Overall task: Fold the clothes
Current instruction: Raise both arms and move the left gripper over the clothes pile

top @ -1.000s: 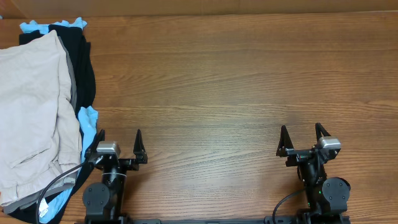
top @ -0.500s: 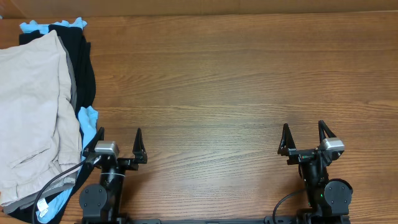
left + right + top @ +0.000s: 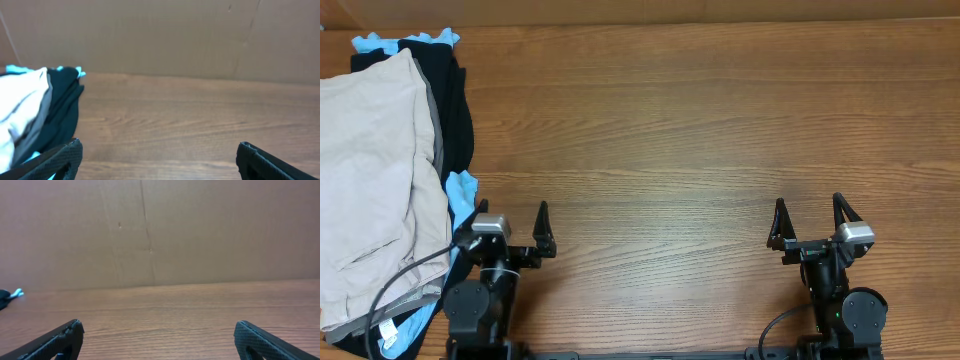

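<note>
L claw (image 3: 512, 214) is standing wide open at the near-left part of the table (image 3: 670, 120), fingers pointing to the far side, nothing betw. them. It is sitting just beside the near-right edge of the clothes pile. Its left finger is looking very close to the blue cloth (image 3: 466, 193), but I cannot tell if it is touching. R claw (image 3: 807, 210) is also gaping wide at the near-right, holding nothing, well apart from the pile.

Shorts (image 3: 370, 170) are lying along the left edge of the scene, on top of the pile, approx. flat with some soft wrinkles, and the left frame edge is cutting them partly. Under them a thin grey layer (image 3: 434, 125) is showing along their right edge. A black garment (image 3: 455, 95) is sticking out to the right and far side. The blue cloth is peeking out at the far corner and at the near-right. A dark cable (image 3: 408, 288) from the L arm is crossing over the near part of the shorts. A small white tag (image 3: 387, 334) is showing at the near edge of the pile.

In both wrist views a brown cardboard wall (image 3: 200, 230) is standing behind the far table edge.
</note>
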Available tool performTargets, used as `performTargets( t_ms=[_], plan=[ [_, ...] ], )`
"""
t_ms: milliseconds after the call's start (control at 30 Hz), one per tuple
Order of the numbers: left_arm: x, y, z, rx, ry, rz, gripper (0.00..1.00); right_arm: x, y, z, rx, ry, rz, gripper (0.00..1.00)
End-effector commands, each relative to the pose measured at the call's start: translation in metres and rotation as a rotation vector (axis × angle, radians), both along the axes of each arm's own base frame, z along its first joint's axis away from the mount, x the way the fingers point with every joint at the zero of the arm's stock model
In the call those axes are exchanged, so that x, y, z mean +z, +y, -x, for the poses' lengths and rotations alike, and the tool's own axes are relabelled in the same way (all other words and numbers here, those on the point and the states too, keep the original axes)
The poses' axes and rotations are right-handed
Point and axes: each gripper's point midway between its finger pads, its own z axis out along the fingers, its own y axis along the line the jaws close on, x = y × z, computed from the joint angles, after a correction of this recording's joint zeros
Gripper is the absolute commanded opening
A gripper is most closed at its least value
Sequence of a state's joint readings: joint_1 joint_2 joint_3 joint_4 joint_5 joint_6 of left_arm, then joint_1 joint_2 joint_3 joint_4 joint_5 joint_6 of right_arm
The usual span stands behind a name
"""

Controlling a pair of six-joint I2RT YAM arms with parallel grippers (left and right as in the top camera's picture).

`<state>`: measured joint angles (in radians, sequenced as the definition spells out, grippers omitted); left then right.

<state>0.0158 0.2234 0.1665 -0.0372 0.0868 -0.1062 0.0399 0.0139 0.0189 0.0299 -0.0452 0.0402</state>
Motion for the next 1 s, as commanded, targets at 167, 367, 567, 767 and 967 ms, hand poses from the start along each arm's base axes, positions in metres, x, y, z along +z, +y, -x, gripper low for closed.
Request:
performTargets(
  t_ms=[167, 367, 567, 767, 967],
  plan=[
    [0.055, -0.002, -0.027, -0.017, 0.100, 0.023, 1.00, 0.070, 0.001, 0.012, -0.003, -0.090, 0.056, 1.00],
    [0.082, -0.009, -0.060, -0.062, 0.302, 0.036, 1.00, 0.108, 0.005, 0.004, 0.024, 0.031, 0.062, 1.00],
    [0.098, -0.008, -0.087, -0.082, 0.511, -0.031, 1.00, 0.130, 0.023, -0.026, 0.128, 0.274, 0.064, 1.00],
    [0.099, -0.007, -0.107, -0.090, 0.616, -0.039, 1.00, 0.116, 0.053, -0.069, 0.306, 0.533, 0.026, 1.00],
    [0.070, -0.003, -0.103, -0.127, 0.724, -0.141, 1.00, 0.080, 0.089, -0.094, 0.529, 0.667, -0.052, 1.00]
  ],
)
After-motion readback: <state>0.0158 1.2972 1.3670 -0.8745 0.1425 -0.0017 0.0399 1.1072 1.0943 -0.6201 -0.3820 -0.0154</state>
